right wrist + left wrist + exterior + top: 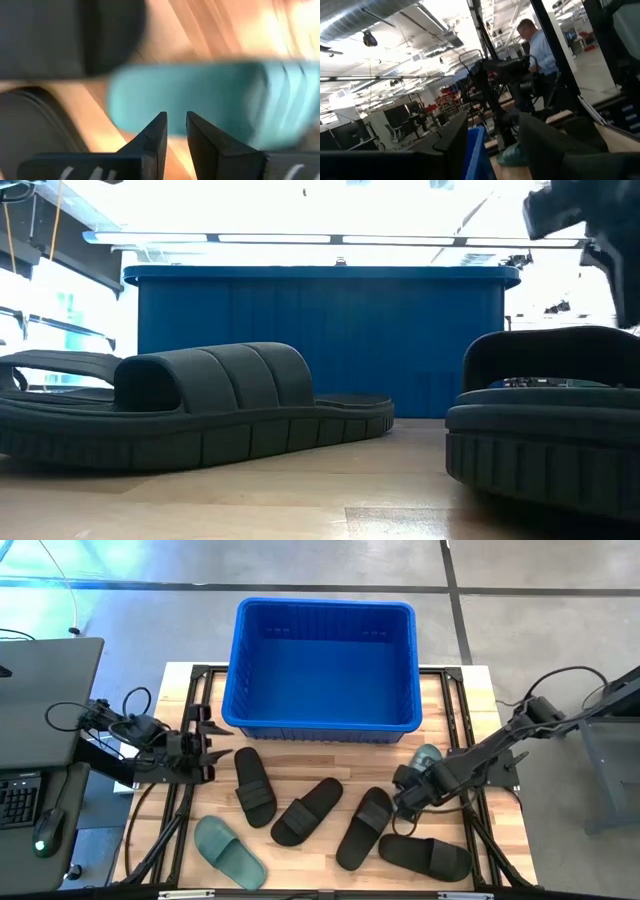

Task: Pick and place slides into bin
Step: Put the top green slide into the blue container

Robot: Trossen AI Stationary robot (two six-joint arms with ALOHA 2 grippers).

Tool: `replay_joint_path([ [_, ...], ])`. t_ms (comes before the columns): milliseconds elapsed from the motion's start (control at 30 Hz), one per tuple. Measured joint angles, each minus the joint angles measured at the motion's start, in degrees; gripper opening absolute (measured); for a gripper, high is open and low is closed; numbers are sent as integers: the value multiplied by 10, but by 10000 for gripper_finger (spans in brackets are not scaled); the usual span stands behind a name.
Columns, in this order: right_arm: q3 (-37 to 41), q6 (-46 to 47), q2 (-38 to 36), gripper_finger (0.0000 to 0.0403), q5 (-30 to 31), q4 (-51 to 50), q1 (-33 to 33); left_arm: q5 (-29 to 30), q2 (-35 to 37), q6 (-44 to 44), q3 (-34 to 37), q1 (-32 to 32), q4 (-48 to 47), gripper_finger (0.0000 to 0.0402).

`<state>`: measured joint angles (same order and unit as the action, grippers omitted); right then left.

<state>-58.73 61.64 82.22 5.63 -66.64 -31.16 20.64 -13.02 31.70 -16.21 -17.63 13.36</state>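
Slides all out on the table, none in the bin (325,665) yet by my read: four black ones across the front, one sage green slide (229,852) front-left, second green slide (425,757) just off the bin's right front corner. I've got the right gripper (408,783) down by that second green one; its wrist view shows the fingers (152,137) nearly together with the green sole just past the tips, nothing between them. So I call this the approach, no grasp. Next move: widen the jaws, straddle the edge, clamp, lift over the rim. Left gripper (205,752) parked at the left edge, jaws apart, empty.
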Motion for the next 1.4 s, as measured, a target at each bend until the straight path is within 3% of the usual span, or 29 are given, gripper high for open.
replay_joint_path([
  [167, -25, -8, 65, 62, -60, -101, 0, 0, 0, 0, 0, 0, -3, 161],
  [467, -30, 12, 143, 62, -46, -210, 0, 0, 0, 0, 0, 0, -7, 161],
  [1033, -30, -11, 157, 62, -68, -183, 29, 0, 0, 0, 0, 0, -11, 161],
  [1233, -30, -77, 157, 62, -38, -121, 35, 0, 0, 0, 0, 0, -13, 161],
  [1400, -30, -62, 157, 64, -45, -130, 39, 0, 0, 0, 0, 0, -20, 161],
])
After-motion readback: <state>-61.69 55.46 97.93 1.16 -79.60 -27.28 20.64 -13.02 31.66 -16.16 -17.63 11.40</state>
